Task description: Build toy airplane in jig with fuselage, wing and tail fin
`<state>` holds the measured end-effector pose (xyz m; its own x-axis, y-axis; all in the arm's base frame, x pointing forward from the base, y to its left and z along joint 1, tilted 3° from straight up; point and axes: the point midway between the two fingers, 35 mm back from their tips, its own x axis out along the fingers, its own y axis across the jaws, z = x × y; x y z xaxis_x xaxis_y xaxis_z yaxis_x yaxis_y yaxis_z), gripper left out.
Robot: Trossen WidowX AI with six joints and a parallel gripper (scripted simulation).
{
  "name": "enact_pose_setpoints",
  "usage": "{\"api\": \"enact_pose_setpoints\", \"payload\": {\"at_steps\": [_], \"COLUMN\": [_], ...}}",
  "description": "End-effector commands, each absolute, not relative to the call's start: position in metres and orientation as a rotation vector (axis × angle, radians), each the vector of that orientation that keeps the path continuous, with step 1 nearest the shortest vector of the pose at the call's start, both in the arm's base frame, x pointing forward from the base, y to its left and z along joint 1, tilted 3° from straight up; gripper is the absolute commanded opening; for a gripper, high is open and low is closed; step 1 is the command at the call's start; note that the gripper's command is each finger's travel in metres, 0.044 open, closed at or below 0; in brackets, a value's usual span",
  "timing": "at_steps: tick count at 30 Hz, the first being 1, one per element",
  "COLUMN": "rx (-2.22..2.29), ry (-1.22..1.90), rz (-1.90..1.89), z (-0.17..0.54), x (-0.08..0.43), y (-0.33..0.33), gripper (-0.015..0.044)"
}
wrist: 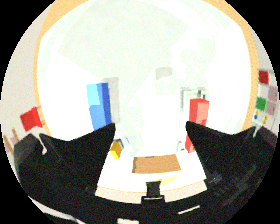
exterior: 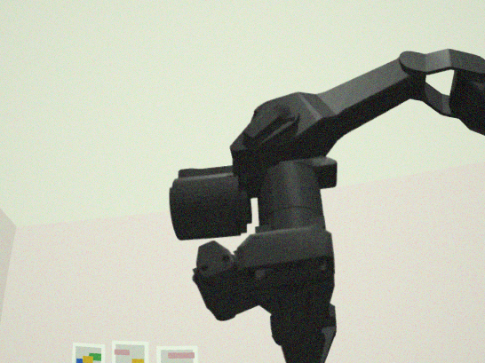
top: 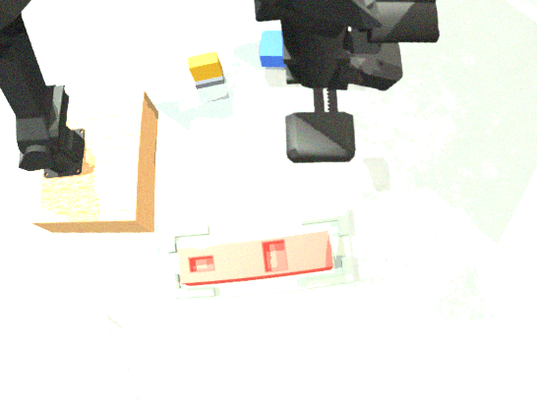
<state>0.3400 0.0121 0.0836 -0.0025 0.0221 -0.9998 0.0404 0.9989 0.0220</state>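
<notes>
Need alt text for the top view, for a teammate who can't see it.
A red fuselage lies in the pale jig, both its sockets unfilled. Beyond it the black arm reaches over, partly hiding a blue block; a small yellow block stands nearer the wooden base.

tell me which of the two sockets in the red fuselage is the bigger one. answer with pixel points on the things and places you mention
The socket (top: 274,256) near the middle of the fuselage (top: 236,256) (wrist: 198,111); the smaller socket (top: 202,264) sits close to the end nearer the wooden block (top: 147,168) (wrist: 156,164).
</notes>
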Motion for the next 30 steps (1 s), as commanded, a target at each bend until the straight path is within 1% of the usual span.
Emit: {"api": "enact_pose_setpoints", "payload": {"at_steps": [1, 7, 14, 18, 30], "rx": [0.058, 0.107, 0.108, 0.108, 0.108], "ry": [1.571, 1.581, 1.582, 1.582, 1.582], "rz": [-0.006, -0.046, -0.048, -0.047, -0.047], "z": [0.083, 0.083, 0.08, 0.042, 0.025], "x": [0.347, 0.341, 0.34, 0.34, 0.339], "y": [0.064, 0.134, 0.136, 0.138, 0.138], "gripper": [0.044, 0.044, 0.044, 0.044, 0.044]}}
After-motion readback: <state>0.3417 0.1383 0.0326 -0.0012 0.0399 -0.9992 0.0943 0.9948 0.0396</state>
